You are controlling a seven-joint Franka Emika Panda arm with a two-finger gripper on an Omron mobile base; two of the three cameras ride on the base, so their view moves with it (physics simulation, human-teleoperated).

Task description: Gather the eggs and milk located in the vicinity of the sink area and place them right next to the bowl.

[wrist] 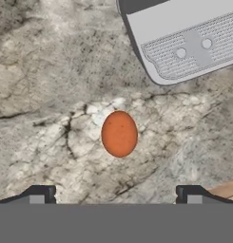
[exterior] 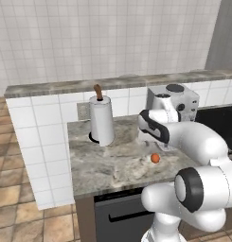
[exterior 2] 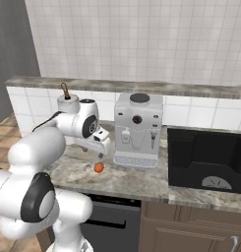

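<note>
Left base view: One egg [exterior: 155, 158], orange-brown, lies on the marbled grey counter [exterior: 108, 165] right of centre in the frame, just below the base of the coffee machine [exterior: 176, 101]. The machine, grey-white with a dark round top, stands in the upper right, partly behind the white arm. A tall white paper-towel roll [exterior: 102, 120] on a brown-topped holder stands left of centre. A dark oven front [exterior: 117, 217] sits under the counter at bottom centre. The gripper itself is visible just above the egg here

Right base view: The egg [exterior 2: 98, 168] lies left of centre on the counter [exterior 2: 141, 179], directly below the gripper [exterior 2: 100, 155], which hangs just above it; whether they touch cannot be told. The coffee machine [exterior 2: 137, 129] stands at centre, its drip tray just right of the egg. The black sink [exterior 2: 206, 160] occupies the right of the frame, well apart from the egg. The paper-towel roll's top [exterior 2: 68, 101] shows behind the wrist at left

Hand view: The egg [wrist: 119, 134] sits at centre on the counter [wrist: 46, 71], between and above the two dark fingertips [wrist: 41, 194] at the lower corners. The fingers stand wide apart, holding nothing. The machine's perforated drip tray [wrist: 189, 45] fills the upper right, apart from the egg
</note>
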